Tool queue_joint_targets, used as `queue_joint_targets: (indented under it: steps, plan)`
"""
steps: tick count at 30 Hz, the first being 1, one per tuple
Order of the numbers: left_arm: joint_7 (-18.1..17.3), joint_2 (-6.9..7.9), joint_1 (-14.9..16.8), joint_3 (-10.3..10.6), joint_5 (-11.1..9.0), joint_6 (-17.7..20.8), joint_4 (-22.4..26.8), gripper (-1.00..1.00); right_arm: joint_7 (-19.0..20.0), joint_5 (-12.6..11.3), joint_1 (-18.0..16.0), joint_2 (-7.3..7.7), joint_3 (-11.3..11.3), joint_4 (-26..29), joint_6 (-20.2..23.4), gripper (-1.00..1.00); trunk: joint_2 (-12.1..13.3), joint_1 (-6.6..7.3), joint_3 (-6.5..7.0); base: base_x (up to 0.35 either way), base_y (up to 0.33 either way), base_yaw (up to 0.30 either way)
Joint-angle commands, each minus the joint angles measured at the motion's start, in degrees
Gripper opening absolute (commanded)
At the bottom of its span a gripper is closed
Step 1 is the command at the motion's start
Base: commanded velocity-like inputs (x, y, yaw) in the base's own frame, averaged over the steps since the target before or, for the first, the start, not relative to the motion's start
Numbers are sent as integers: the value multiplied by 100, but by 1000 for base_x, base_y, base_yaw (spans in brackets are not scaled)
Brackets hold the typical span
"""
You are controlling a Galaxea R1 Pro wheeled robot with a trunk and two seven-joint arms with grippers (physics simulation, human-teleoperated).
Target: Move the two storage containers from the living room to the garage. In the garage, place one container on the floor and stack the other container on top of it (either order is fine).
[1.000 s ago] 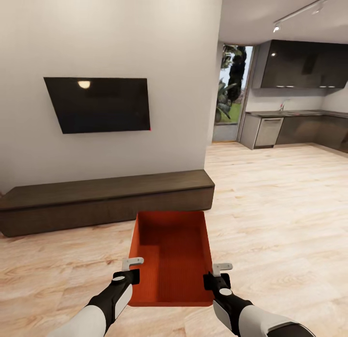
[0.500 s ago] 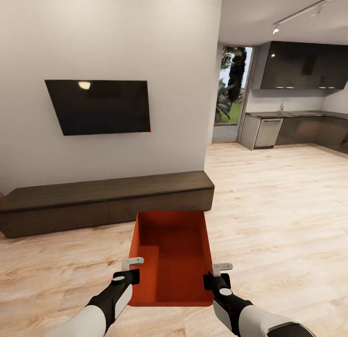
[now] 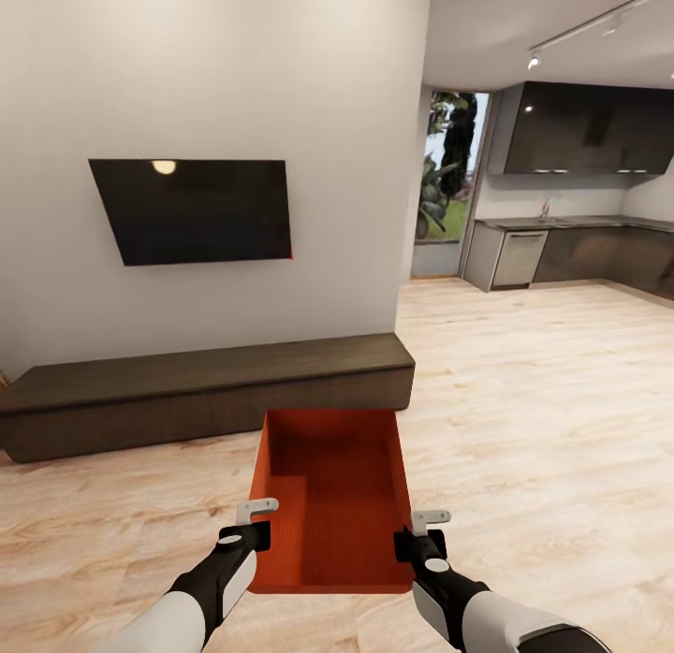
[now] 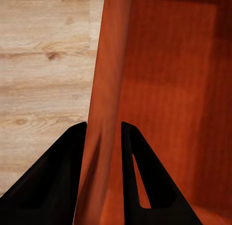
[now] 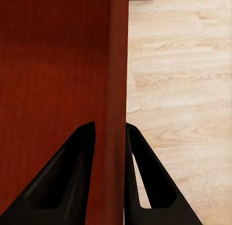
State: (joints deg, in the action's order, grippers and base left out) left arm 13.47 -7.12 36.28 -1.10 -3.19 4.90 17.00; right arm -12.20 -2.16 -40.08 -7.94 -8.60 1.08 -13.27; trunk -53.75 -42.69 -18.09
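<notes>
At the left of the head view, a dark television [image 3: 192, 210] hangs on the white wall, and below it a long dark low cabinet [image 3: 206, 389] runs along the light wood plank floor [image 3: 524, 419]. In the lower middle of the frame an orange-red open-topped bin [image 3: 332, 499] is held above the floor between both arms. The left tool [image 3: 255, 515] is closed on the bin's left wall; in the left wrist view, the left tool's black fingers [image 4: 53, 181] sit one on each side of that thin wall [image 4: 108, 89], pressing it. The right tool [image 3: 429, 524] is likewise closed on the right wall, with the right tool's fingers [image 5: 65, 181] pinching it from both sides in the right wrist view. At the upper right of the head view, a kitchen with dark cupboards [image 3: 585, 127] and a counter [image 3: 562, 223] stands beyond the wall, beside a tall window [image 3: 449, 166] showing greenery.
</notes>
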Motion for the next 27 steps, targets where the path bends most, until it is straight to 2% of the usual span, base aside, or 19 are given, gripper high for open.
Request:
queue_joint_targets:
  steps: [1, 7, 27]
  plan:
    - [24, 0, 2, 84, -68, 28, 16, -100, -28, -145, -7, 3, -41, -20, -41, -100, 37, 22, 11, 0, 0, 0]
    - [24, 0, 2, 84, -66, 28, 23, -100, -28, -145, -8, 3, -43, -20, -51, -100, 277, 154, 120, 0, 0, 0]
    - [42, 0, 2, 84, -59, 28, 41, -100, -28, -145, -8, 3, -42, -20, -75, -100, 277, 154, 287, 0, 0, 0]
